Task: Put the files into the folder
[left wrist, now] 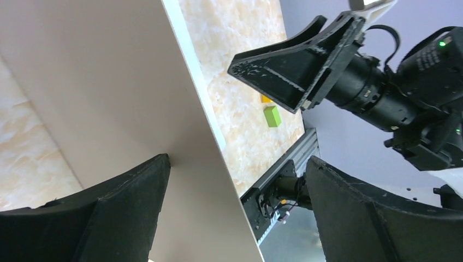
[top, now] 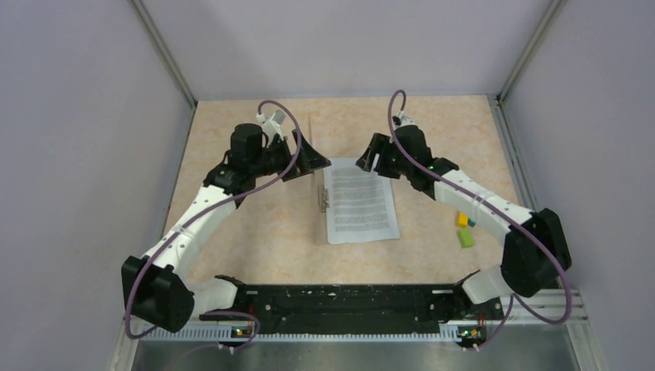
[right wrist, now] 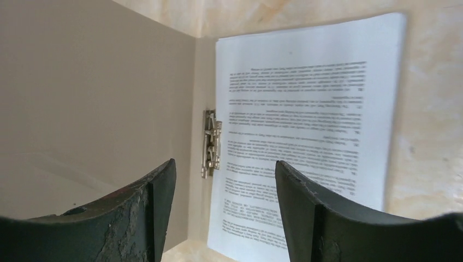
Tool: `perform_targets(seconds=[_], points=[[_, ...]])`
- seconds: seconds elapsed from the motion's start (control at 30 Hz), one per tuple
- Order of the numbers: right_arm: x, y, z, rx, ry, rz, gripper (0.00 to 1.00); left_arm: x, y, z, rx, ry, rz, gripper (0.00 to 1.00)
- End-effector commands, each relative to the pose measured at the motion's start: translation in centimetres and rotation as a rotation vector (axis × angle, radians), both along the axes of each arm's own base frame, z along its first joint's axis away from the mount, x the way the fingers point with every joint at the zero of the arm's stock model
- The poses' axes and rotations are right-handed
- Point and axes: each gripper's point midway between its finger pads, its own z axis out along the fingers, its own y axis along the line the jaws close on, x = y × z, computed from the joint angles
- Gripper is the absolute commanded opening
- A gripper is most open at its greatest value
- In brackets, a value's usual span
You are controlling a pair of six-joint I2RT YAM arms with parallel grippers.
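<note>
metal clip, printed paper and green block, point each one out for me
metal clip (right wrist: 211,143): right wrist view, middle of the silver clasp.
printed paper (right wrist: 306,120): right wrist view, middle of the text block.
green block (top: 466,238): top external view, its top face.

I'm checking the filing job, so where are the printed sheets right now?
In the top view the printed sheets lie flat centre-frame, inside the open folder, just right of its upright cover and metal clip. The right gripper is above their far edge.
</note>
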Motion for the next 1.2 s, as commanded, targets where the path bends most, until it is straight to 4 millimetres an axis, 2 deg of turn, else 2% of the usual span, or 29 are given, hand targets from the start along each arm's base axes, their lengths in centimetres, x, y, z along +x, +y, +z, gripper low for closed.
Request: perform_targets(seconds=[0.0, 0.23, 0.37, 0.57, 0.77, 0.9, 1.03, 1.1, 1.17], points=[[-0.6, -4.1, 2.1, -0.089, -0.074, -0.097, 0.66, 1.1, -2.7, 2.9, -0.045, -0.116, -0.049, 0.99], [-2.6, -7.4, 5.2, -0.122, -0.151, -0.168, 0.68, 2.1, -5.9, 3.4, -0.092, -0.148, -0.117, 0.99], [-3.7, -9.1, 7.3, -0.130, -0.199, -0.205, 0.69, 3.1, -7.6, 2.4, -0.138, -0.141, -0.153, 0.99], [-5.0, -10.1, 10.1, -0.116, -0.245, -0.211, 0.70, 4.3, -9.7, -0.4, -0.188, -0.089, -0.179, 0.99], [-5.2, -10.6, 10.5, -0.127, -0.254, -0.223, 0.70, 5.7, -10.5, -5.2, -0.152, -0.005, -0.147, 0.99], [-5.0, -10.7, 9.5, -0.142, -0.241, -0.229, 0.71, 6.5, -10.1, -10.3, -0.079, 0.075, -0.100, 0.99], [-4.8, -10.6, 8.5, -0.153, -0.225, -0.227, 0.71, 6.4, -9.5, -15.5, 0.015, 0.165, -0.079, 0.99], [-4.7, -10.4, 8.0, -0.159, -0.215, -0.225, 0.72, 6.2, -9.2, -17.6, 0.052, 0.204, -0.072, 0.99], [-4.6, -10.4, 7.6, -0.161, -0.209, -0.223, 0.73, 5.9, -9.1, -19.0, 0.067, 0.230, -0.075, 0.99]])
